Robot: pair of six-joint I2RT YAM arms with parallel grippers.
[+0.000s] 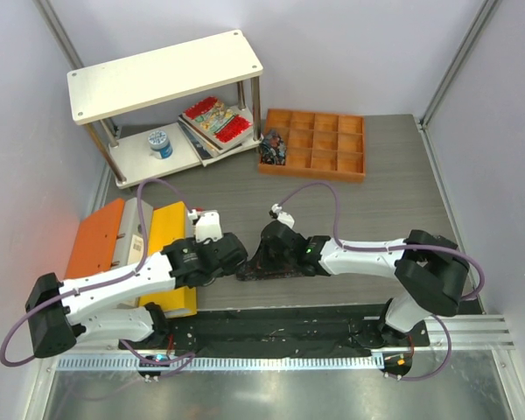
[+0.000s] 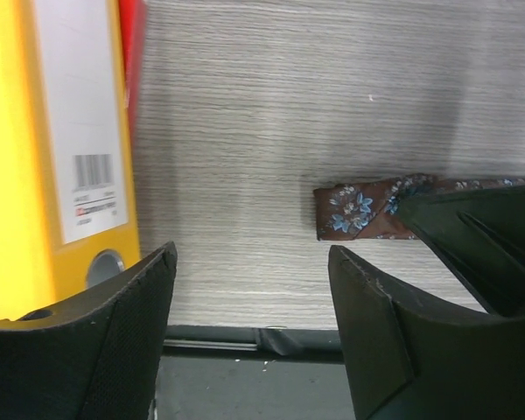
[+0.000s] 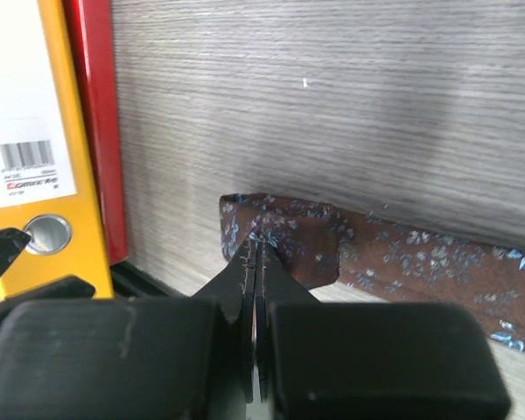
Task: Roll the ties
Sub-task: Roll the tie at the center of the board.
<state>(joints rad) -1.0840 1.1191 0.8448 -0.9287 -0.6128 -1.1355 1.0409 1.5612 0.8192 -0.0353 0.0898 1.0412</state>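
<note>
- My right gripper (image 3: 255,247) is clenching shut, its two fingers pressing together on the folded end of a brown tie with blue flower print (image 3: 402,258) and pinching the cloth at the fold.
- The tie is lying flat on the grey wood-grain counter (image 1: 376,201), near its front edge. Its narrow length is trailing away from the fold and running out of the right wrist view.
- My left gripper (image 2: 251,262) is hanging released, with its fingers spread wide and nothing between them. The folded end of the tie (image 2: 354,210) is showing just past the tip of one finger.
- In the top view my two grippers are facing each other closely over the tie (image 1: 267,262), the left one (image 1: 232,258) just beside the right one (image 1: 267,249).
- A yellow lever-arch binder with a white barcode label (image 2: 70,131) is lying on the counter beside my left gripper, and a red binder edge (image 3: 92,131) is sitting against it.
- A flat orange folder (image 1: 96,236) is resting near the yellow binder, on its far side from the tie.
- A white two-tier shelf (image 1: 166,74) is standing at the far left, carrying a blue-and-white spool (image 1: 160,143) and a stack of colourful books (image 1: 214,122) on its lower tier.
- An orange compartment tray (image 1: 315,144) is sitting to the right of the shelf, with dark small items filling one left compartment.
</note>
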